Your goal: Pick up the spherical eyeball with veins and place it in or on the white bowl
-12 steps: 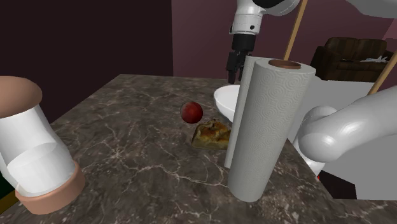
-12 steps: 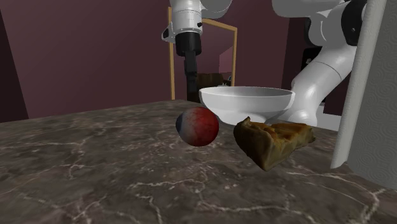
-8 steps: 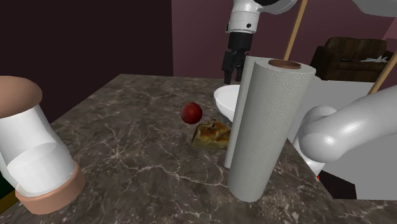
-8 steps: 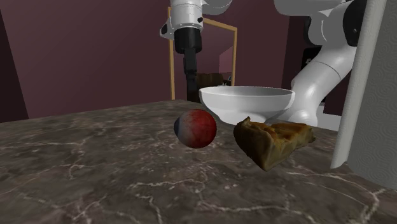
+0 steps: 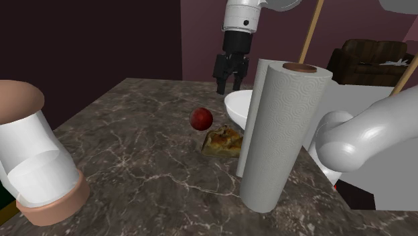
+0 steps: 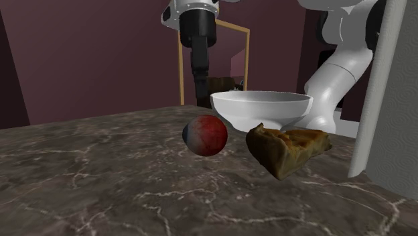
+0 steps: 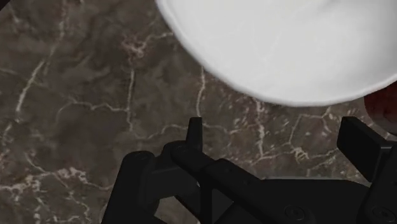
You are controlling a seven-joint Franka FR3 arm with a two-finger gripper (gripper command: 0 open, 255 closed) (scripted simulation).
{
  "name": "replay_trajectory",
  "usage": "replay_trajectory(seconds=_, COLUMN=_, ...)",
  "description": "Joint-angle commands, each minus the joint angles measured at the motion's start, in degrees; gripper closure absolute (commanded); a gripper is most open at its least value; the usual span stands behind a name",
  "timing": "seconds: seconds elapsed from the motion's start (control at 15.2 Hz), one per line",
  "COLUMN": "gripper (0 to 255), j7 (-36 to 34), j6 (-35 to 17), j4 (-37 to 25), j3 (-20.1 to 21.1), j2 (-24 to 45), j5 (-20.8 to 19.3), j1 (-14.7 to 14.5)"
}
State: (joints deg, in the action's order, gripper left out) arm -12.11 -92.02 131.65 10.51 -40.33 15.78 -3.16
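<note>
The eyeball point(image 5: 201, 119) is a dark red sphere with a pale blue-white patch point(image 6: 205, 135), resting on the marble tabletop point(image 5: 134, 147). Right behind it stands the white bowl point(image 5: 237, 107) point(image 6: 261, 107). My black gripper point(image 5: 228, 85) hangs open above the table's far part, beyond the eyeball and beside the bowl's rim, with nothing between its fingers. In the wrist view the fingers point(image 7: 194, 130) stand wide apart around the gripper's middle point(image 7: 275, 137), over marble just off the bowl point(image 7: 286, 44). A sliver of the red eyeball point(image 7: 385, 105) shows past one finger.
A brown pie slice point(image 5: 223, 141) point(image 6: 288, 149) lies beside the eyeball, in front of the bowl. A tall paper towel roll point(image 5: 281, 134) stands near the arm's base. A large pale jar point(image 5: 33, 161) lies at the shoulder view's lower left. A brown sofa point(image 5: 372, 60) sits beyond.
The gripper has swung toward the shoulder view's left, from beyond the bowl to above the marble beside it. The eyeball, bowl and pie slice stay put.
</note>
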Motion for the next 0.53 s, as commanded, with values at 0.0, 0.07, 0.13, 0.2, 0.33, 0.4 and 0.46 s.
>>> replay_trajectory(seconds=0.0, gripper=0, j7=-2.87, j6=-0.97, j4=-1.38, j3=2.58, j2=1.27, j5=1.53, j1=-0.77)
replay_trajectory(seconds=0.07, gripper=0, j7=-4.21, j6=-1.47, j4=-2.16, j3=3.81, j2=1.99, j5=2.15, j1=-1.07)
replay_trajectory(seconds=0.13, gripper=0, j7=-5.56, j6=-1.99, j4=-3.0, j3=5.03, j2=2.78, j5=2.7, j1=-1.35)
replay_trajectory(seconds=0.2, gripper=0, j7=-6.91, j6=-2.51, j4=-3.9, j3=6.27, j2=3.63, j5=3.19, j1=-1.59)
replay_trajectory(seconds=0.33, gripper=0, j7=-9.63, j6=-3.57, j4=-5.89, j3=8.73, j2=5.49, j5=3.99, j1=-2.01)
replay_trajectory(seconds=0.4, gripper=0, j7=-11.0, j6=-4.1, j4=-6.97, j3=9.99, j2=6.5, j5=4.3, j1=-2.15)
replay_trajectory(seconds=0.46, gripper=0, j7=-12.38, j6=-4.62, j4=-8.12, j3=11.25, j2=7.57, j5=4.53, j1=-2.27)
